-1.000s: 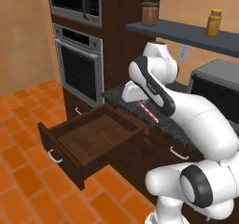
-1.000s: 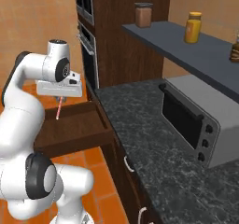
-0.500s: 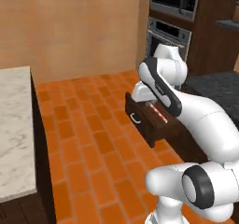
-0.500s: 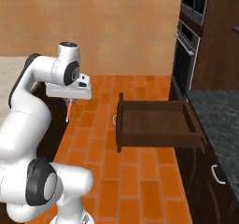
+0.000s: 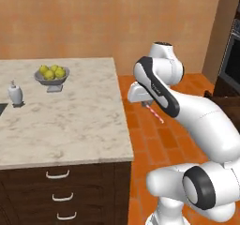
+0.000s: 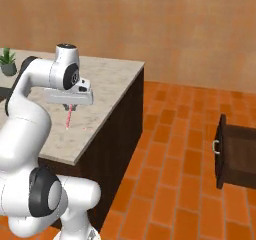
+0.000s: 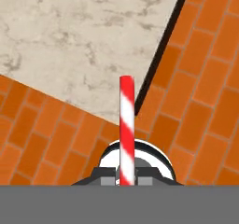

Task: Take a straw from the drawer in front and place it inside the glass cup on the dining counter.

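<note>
I'm on the carry step: the fingers (image 6: 70, 107) are clamped on the straw (image 6: 68, 118), which hangs beside the counter (image 5: 70, 125) corner, over the brick floor (image 6: 175, 154). The drawer (image 6: 235, 156) stands open, well apart to the right. I can't make out the cup, so next I judge I need to find it on the counter and bring the straw above it. The straw points sideways from the fingers, long axis near horizontal.

Straw (image 7: 126, 125) red-white striped; dining counter (image 5: 70, 121) beige marbled; drawer (image 6: 239, 156) dark brown; floor (image 6: 170, 174) orange brick.
</note>
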{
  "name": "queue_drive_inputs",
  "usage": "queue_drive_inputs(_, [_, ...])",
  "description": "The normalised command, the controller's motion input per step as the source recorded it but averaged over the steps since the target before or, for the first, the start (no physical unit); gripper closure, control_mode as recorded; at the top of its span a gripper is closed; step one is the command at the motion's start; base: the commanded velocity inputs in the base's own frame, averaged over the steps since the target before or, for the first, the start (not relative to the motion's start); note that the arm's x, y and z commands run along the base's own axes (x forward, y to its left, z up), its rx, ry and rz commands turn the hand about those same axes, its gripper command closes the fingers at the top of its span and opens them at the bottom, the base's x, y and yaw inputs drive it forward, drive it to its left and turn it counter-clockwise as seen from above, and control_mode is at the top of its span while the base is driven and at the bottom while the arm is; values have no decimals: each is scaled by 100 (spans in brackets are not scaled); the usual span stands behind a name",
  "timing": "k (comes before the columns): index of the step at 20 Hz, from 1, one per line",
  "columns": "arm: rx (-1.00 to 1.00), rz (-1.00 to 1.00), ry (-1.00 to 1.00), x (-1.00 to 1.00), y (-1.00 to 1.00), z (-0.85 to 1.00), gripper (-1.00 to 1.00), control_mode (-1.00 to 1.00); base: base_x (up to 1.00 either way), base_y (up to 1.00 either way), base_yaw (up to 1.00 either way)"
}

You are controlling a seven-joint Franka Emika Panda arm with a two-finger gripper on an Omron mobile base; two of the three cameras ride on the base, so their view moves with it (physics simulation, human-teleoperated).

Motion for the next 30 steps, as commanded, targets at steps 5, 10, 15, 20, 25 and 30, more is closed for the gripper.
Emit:
queue_drive_inputs(5, [0,0,0,0,0,0,100,100,-4,100,24])
queue_drive_inputs(10, [0,0,0,0,0,0,100,100,-15,100,4])
queue_drive_inputs(15, [0,0,0,0,0,0,100,100,-47,100,-8])
queue_drive_inputs(20, [0,0,0,0,0,0,100,100,-75,100,-19])
queue_drive_inputs(25, [0,0,0,0,0,0,100,100,-49,100,-17])
queue_drive_inputs(30, [0,0,0,0,0,0,100,100,-14,100,-12])
